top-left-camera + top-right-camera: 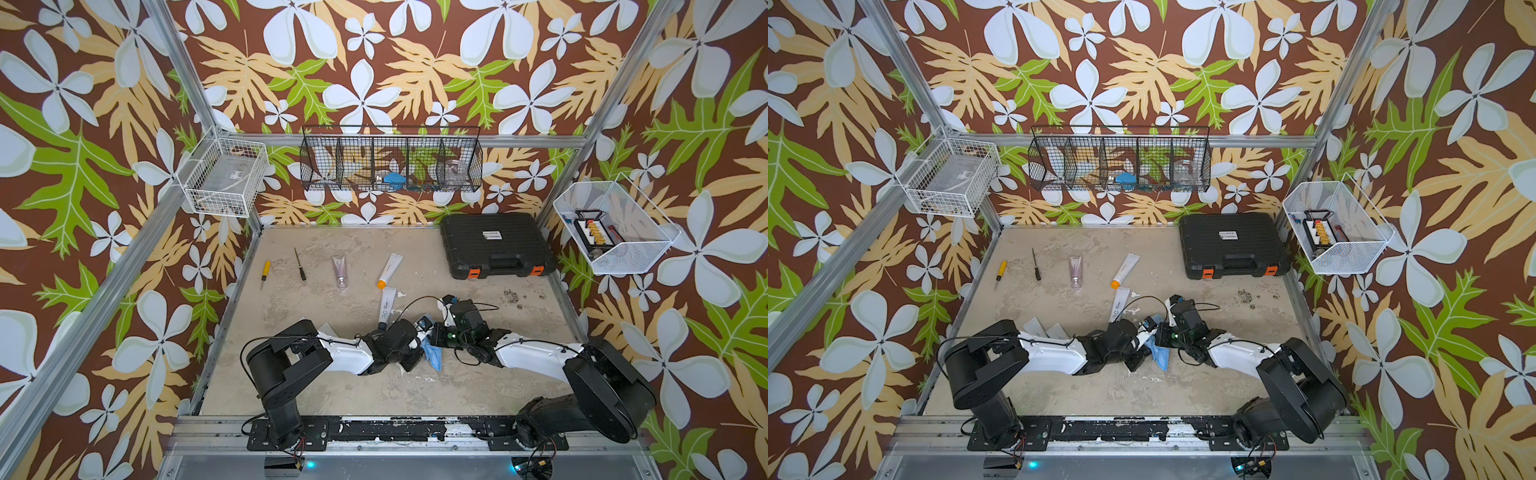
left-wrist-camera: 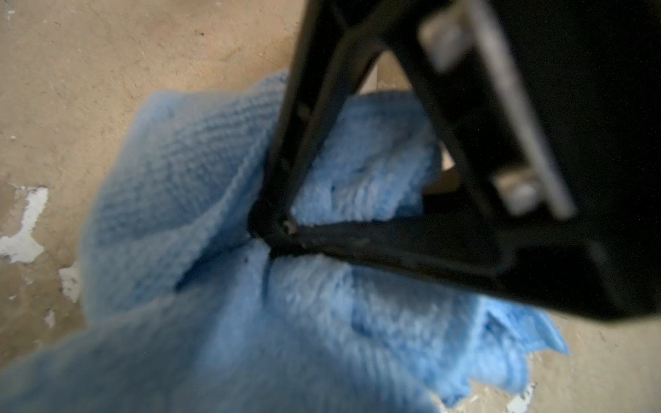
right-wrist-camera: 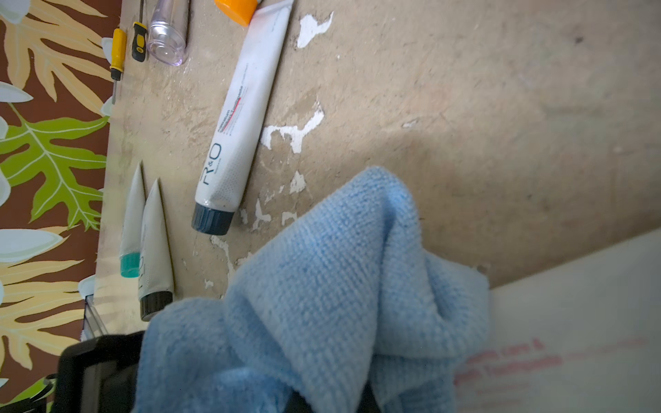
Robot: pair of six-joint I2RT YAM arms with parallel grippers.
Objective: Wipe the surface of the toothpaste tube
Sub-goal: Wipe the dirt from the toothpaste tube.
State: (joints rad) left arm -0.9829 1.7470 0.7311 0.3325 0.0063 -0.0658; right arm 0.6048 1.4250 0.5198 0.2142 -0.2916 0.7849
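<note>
A white toothpaste tube [image 3: 572, 321] with pink lettering fills one corner of the right wrist view, close to the lens. My left gripper [image 1: 417, 336] is shut on it, though the grip itself is covered. A blue cloth [image 1: 432, 358] [image 1: 1160, 353] hangs between the two arms mid-table and drapes against the tube. The right gripper [image 2: 272, 232] is shut on a fold of this cloth [image 2: 200, 200]; its black fingers meet at a point in the left wrist view. In the right wrist view the cloth [image 3: 322, 286] hides that gripper's own jaws.
A white R&O tube [image 1: 387, 308] [image 3: 238, 132] lies just beyond the grippers. Farther back lie an orange-capped tube [image 1: 390, 270], a pink tube [image 1: 339, 270] and two screwdrivers [image 1: 265, 272]. Two more tubes [image 1: 1042, 328] rest by the left arm. A black case [image 1: 494, 245] sits back right.
</note>
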